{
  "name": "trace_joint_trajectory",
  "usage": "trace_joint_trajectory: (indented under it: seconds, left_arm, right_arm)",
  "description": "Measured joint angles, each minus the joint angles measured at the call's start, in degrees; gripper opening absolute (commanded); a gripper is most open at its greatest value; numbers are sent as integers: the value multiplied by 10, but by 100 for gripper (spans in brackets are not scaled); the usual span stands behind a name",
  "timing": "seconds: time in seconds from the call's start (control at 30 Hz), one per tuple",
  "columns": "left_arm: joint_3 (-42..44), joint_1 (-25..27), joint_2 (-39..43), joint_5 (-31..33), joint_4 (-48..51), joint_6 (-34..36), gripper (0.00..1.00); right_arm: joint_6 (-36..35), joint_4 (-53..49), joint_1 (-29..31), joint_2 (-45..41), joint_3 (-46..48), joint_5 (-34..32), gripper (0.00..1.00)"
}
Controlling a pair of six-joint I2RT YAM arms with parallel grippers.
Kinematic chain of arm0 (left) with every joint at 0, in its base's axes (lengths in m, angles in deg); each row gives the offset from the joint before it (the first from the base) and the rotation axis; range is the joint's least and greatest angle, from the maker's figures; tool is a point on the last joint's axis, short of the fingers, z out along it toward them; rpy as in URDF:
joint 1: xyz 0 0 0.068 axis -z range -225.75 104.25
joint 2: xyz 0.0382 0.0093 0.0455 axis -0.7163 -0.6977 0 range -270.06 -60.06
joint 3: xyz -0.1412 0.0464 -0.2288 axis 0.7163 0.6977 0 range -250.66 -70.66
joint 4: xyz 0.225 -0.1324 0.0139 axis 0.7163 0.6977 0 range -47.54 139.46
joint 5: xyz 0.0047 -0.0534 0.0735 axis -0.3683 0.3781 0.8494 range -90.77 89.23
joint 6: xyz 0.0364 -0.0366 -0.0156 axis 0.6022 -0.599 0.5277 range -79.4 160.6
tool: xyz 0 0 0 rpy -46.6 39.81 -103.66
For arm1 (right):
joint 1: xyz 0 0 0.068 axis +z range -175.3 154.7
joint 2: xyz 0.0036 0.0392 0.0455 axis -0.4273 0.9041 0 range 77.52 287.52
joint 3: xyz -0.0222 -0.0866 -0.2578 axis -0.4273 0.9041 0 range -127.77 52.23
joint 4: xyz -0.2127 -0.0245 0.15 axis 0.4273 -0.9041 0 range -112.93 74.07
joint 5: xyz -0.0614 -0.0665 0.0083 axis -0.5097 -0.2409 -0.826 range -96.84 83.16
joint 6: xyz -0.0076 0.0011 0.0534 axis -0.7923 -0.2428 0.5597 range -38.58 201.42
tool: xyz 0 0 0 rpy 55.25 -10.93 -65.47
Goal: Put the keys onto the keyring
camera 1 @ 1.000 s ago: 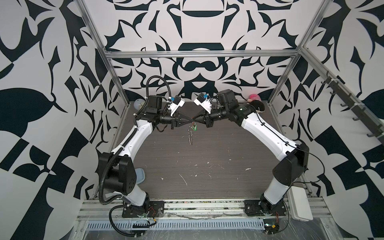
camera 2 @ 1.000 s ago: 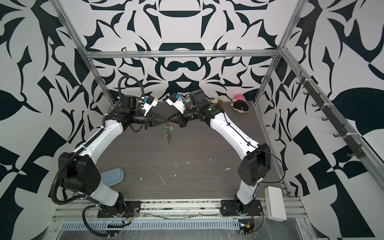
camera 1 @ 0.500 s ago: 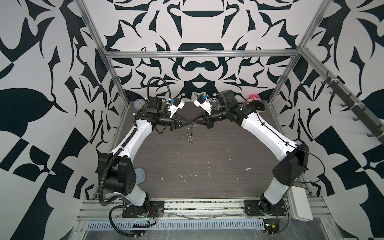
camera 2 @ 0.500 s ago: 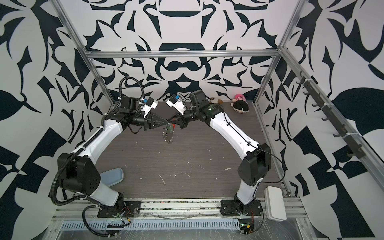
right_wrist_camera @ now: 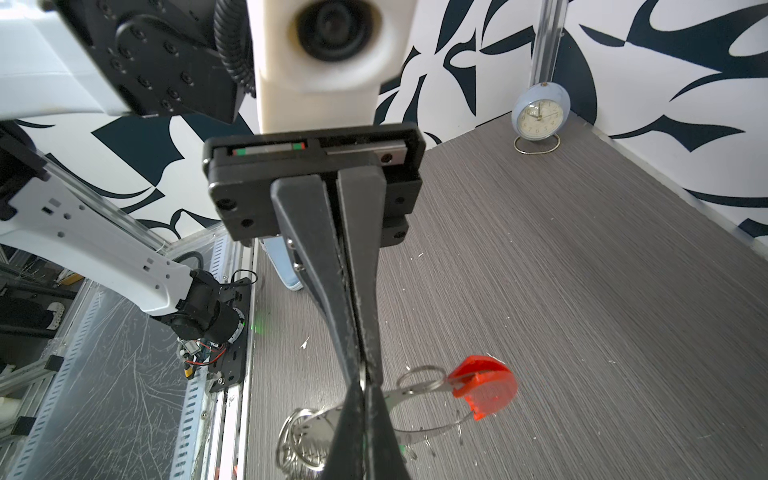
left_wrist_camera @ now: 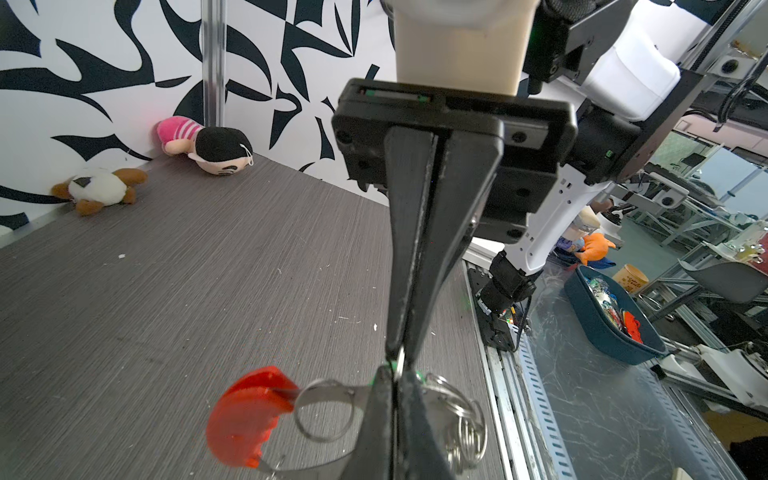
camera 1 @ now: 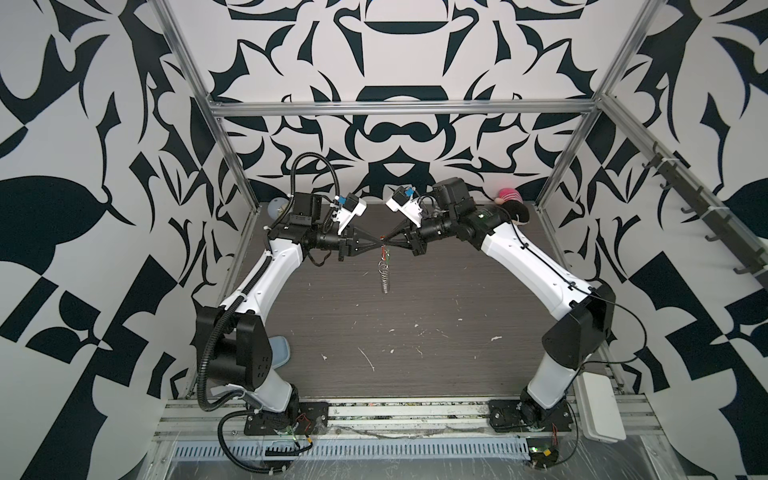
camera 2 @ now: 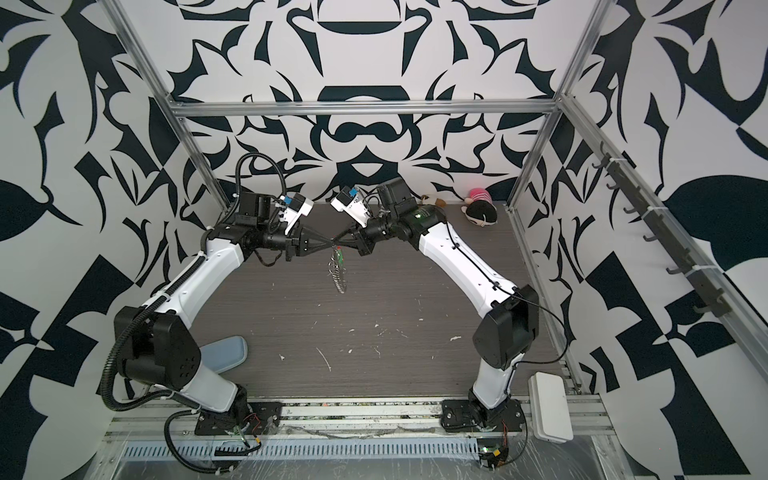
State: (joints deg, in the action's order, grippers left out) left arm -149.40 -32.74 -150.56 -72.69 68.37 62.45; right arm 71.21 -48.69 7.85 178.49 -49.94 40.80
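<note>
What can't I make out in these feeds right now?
Whether the green tag is on the keyring: hidden where left tool and right tool meet tip to tip.
Which tool pinches what: same spot.
The tag itself: too small in both top views; only slivers show past the tools in both wrist views.
Part of the keyring: cut off by the frame edge in both wrist views.

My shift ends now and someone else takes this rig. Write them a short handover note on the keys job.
Left hand: shut. Right hand: shut. Their tips meet in mid-air above the table.
The keyring hangs from that pinch, clear of the table; the green key tag sits just under the tips.
Done: both things lifted and brought together. Which hand grips which, and whether the tag is on the loop, I cannot tell.
Left: check the threading, finish it.
</note>
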Motion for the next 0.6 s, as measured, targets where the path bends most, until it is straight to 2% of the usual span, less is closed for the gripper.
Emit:
trace_joint_trajectory:
  seconds: [0.1, 0.13, 0.2, 0.3, 0.4, 0.6]
  left_arm:
    - [0, 0, 0, -1, -11, -12, 0]
    - [3, 0, 0, -1, -28, -25, 0]
    - [19, -1, 1, -1, -86, -64, 0]
    - [81, 8, 15, 23, -211, -148, 0]
    - [144, 18, 24, 58, -350, -247, 0]
    - [176, 25, 24, 140, -571, -403, 0]
  right_arm:
    - [14, 6, 1, 0, 0, -5, 0]
    - [22, 12, 1, -1, 0, -9, 3]
    - [40, 34, 1, -7, 10, -24, 15]
    - [71, 84, 1, -29, 52, -43, 28]
    - [116, 136, -7, -61, 103, -51, 35]
    - [277, 311, -73, -107, 194, -31, 38]
